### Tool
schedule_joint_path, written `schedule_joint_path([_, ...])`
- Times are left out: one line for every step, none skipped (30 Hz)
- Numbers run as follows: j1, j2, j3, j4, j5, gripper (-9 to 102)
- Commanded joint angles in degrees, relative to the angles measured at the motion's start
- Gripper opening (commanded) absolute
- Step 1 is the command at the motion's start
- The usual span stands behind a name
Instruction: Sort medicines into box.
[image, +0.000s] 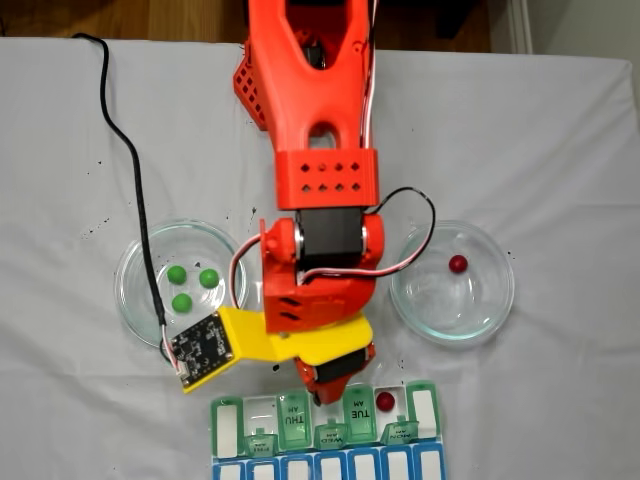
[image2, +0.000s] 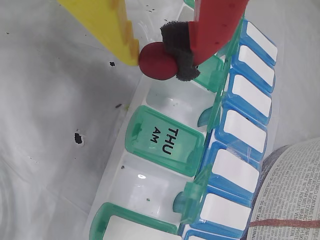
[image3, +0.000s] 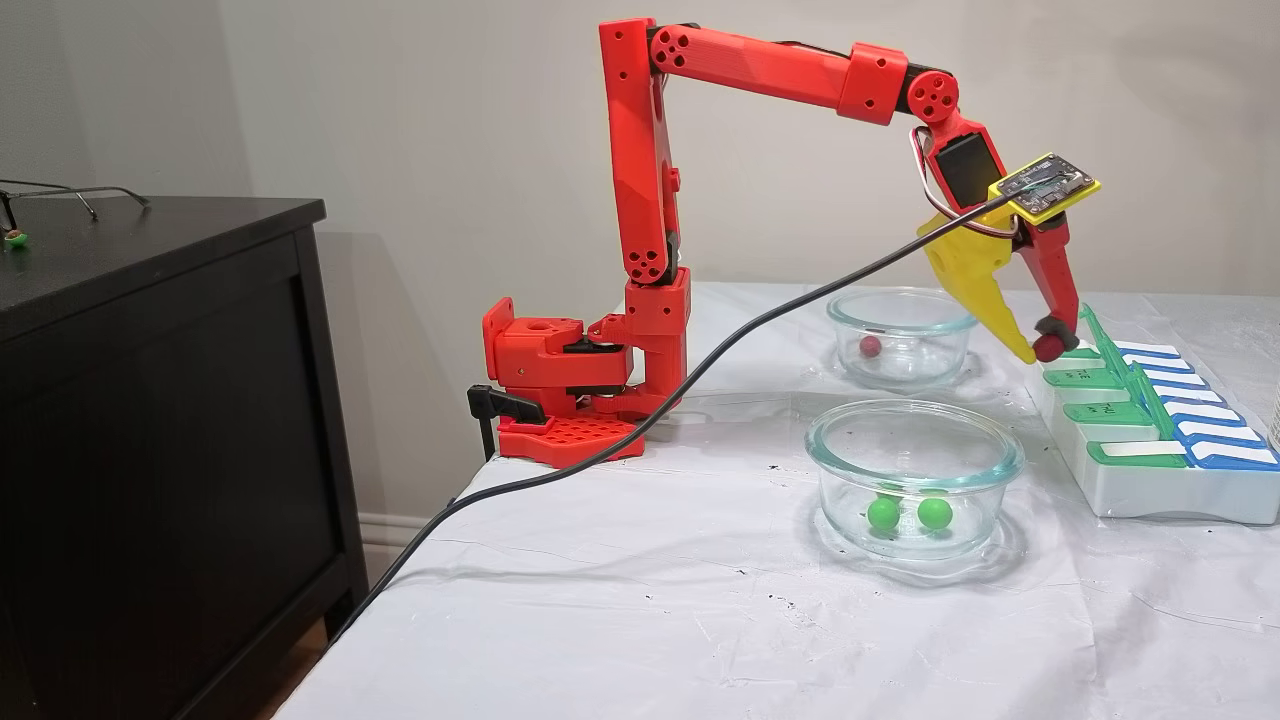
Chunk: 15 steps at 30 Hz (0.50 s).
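Observation:
My gripper (image2: 159, 56) is shut on a dark red pill (image2: 152, 62), pinched between the yellow finger and the black pad of the red finger. It hangs just above an open white compartment of the box (image2: 240, 170), beside the closed THU AM lid (image2: 165, 137). From the side, gripper (image3: 1040, 350) and pill (image3: 1050, 347) sit at the far end of the box (image3: 1150, 495). From above, another red pill (image: 385, 401) lies in an open compartment of the box (image: 300, 468). One red pill (image: 458, 264) lies in the right dish; three green pills (image: 181, 302) lie in the left dish.
Two round glass dishes (image: 135, 300) (image: 500, 300) flank the arm on a white cloth dotted with black specks. A black cable (image: 130, 150) runs across the left dish to the wrist camera board. A black cabinet (image3: 150, 400) stands beside the table. Newsprint (image2: 292, 200) borders the box.

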Motion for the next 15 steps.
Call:
schedule_joint_path([-0.79,-0.7,-1.85,-4.13,0.0,0])
schedule_joint_path([-0.88,-1.67,-2.29,-4.83,0.09,0])
schedule_joint_path([-0.97,-2.72,-2.99,-5.27,0.18,0])
schedule_joint_path([-1.05,-3.69,-3.6,-5.63,0.18,0])
schedule_joint_path([-1.14,-4.75,-4.31,-5.8,0.26,0])
schedule_joint_path([-1.14,-5.54,-4.92,-6.24,0.44,0])
schedule_joint_path([-1.14,-6.24,-5.62,-6.59,0.62,0])
schedule_joint_path([-0.97,-6.94,-6.42,-6.68,0.79,0])
schedule_joint_path([-0.79,-7.38,-7.21,-6.77,1.05,0])
schedule_joint_path([-0.62,-7.73,-7.82,-6.86,1.32,0])
schedule_joint_path([-0.44,-7.82,-8.26,-6.94,1.49,0])
schedule_joint_path([-0.35,-7.91,-8.35,-7.12,1.58,0])
schedule_joint_path([-0.35,-7.91,-8.35,-7.21,1.67,0])
schedule_joint_path([-0.26,-7.65,-8.35,-7.21,1.76,0])
schedule_joint_path([-0.18,-7.38,-8.35,-7.21,1.76,0])
